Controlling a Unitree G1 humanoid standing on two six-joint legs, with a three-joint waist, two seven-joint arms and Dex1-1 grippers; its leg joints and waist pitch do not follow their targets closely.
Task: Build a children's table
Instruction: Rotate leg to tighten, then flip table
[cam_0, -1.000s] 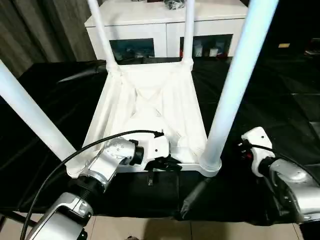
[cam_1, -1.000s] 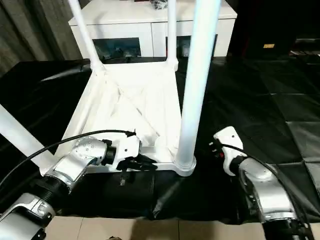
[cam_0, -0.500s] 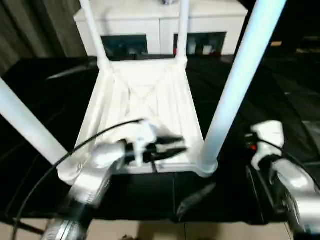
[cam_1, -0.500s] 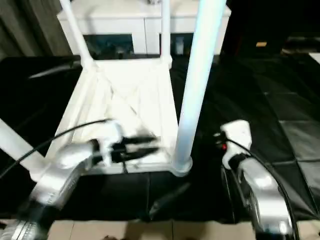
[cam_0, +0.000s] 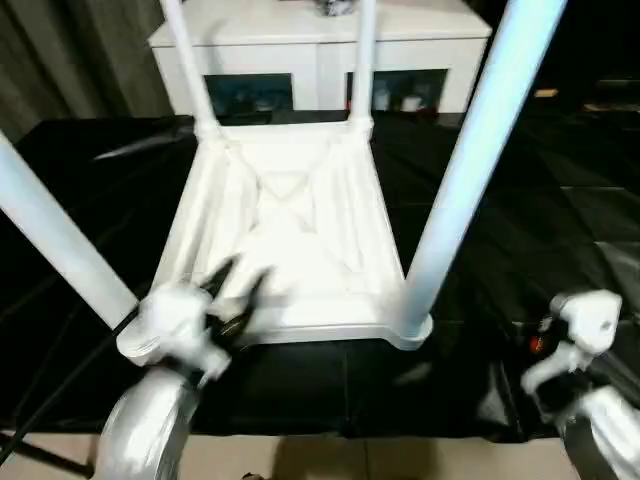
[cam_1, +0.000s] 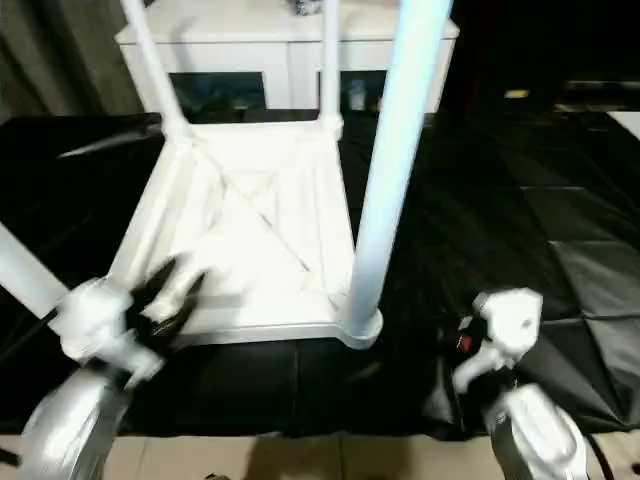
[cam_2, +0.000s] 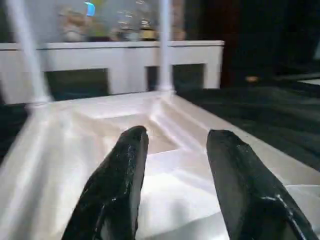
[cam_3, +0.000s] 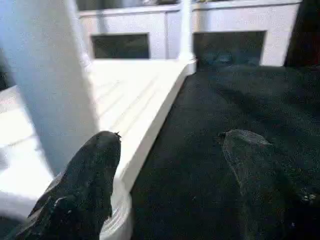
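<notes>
The white children's table lies upside down on a black cloth, its ribbed underside (cam_0: 290, 225) facing up. All four round legs stand in the corner sockets: near right leg (cam_0: 465, 170), near left leg (cam_0: 55, 235), far left leg (cam_0: 185, 60), far right leg (cam_0: 363, 55). My left gripper (cam_0: 240, 283) hovers over the near left part of the underside, open and empty; its black fingers (cam_2: 125, 165) point along the top. My right gripper (cam_3: 172, 140) is open over the cloth, just right of the near right leg (cam_3: 50, 75), holding nothing.
A white low cabinet (cam_0: 320, 40) with dark glass openings stands behind the table. The black cloth (cam_0: 530, 200) spreads wide to the right and left. Pale floor tiles (cam_0: 330, 460) show along the near edge. Grey curtains (cam_0: 60, 60) hang at the back left.
My left gripper has swung from the middle of the table's near edge back toward the near left corner. My right arm has drawn back and rightward from the near right leg.
</notes>
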